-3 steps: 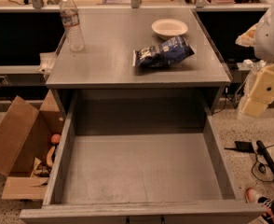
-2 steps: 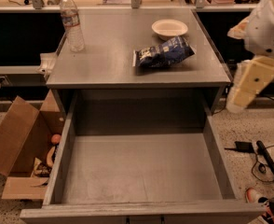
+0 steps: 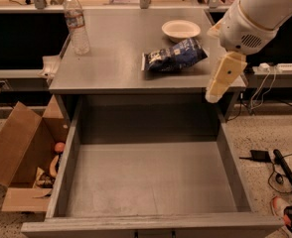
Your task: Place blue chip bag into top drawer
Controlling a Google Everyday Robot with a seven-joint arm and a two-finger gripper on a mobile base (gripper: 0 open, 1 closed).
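The blue chip bag (image 3: pixel 175 55) lies crinkled on the grey cabinet top (image 3: pixel 111 58), right of centre, just in front of a white bowl (image 3: pixel 181 29). The top drawer (image 3: pixel 151 182) is pulled wide open below the cabinet top, and its flat grey bottom is bare. My gripper (image 3: pixel 221 79), cream-coloured on a white arm, hangs at the cabinet's right front corner. It is to the right of the bag and a little nearer the camera, apart from it, and it holds nothing.
A clear water bottle (image 3: pixel 77 24) stands at the cabinet top's back left. An open brown cardboard box (image 3: pixel 17 148) with items inside sits on the floor to the left. Cables and a power strip (image 3: pixel 277 67) lie to the right.
My arm has swung in from the right, and the gripper is now over the cabinet's right front corner, closer to the bag. The bag, bowl, bottle and drawer have not moved.
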